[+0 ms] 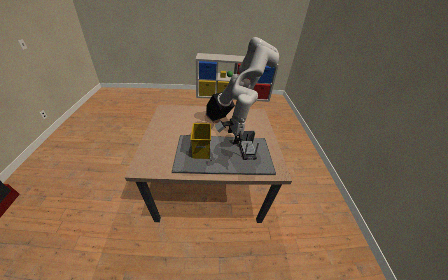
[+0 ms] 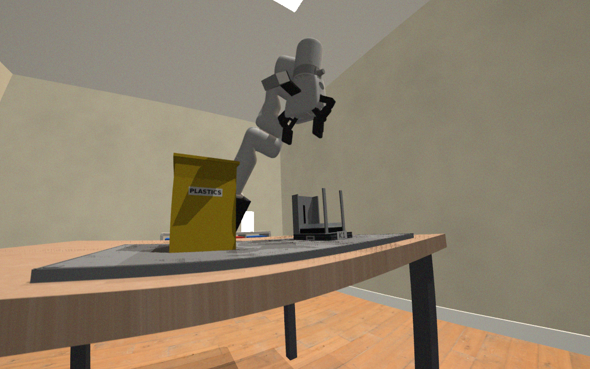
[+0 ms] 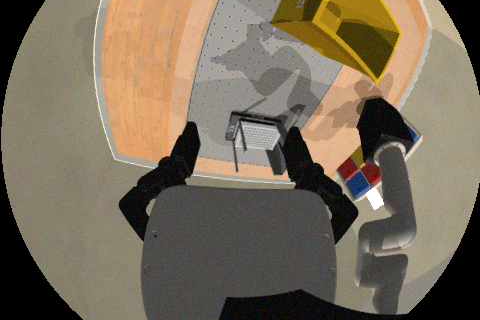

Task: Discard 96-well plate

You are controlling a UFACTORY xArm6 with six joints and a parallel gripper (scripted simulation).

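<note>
The stack rack K1 (image 1: 249, 147) stands on the right of the grey mat, a dark base with thin posts and a back wall; it also shows in the side view (image 2: 320, 215). A light 96-well plate (image 1: 248, 149) lies low in it, and I cannot tell whether one or two are stacked. The yellow bin W1 (image 1: 200, 140) (image 2: 204, 191), labelled PLASTICS, stands upright on the left of the mat. My gripper (image 2: 303, 123) is open and empty, well above the rack. In the wrist view the rack and plate (image 3: 259, 135) lie between my fingers, far below.
The grey mat (image 1: 224, 155) covers the front middle of the wooden table. The arm's black base (image 1: 219, 106) sits at the back of the table behind the bin and rack. A shelf unit (image 1: 218, 78) with coloured boxes stands against the far wall.
</note>
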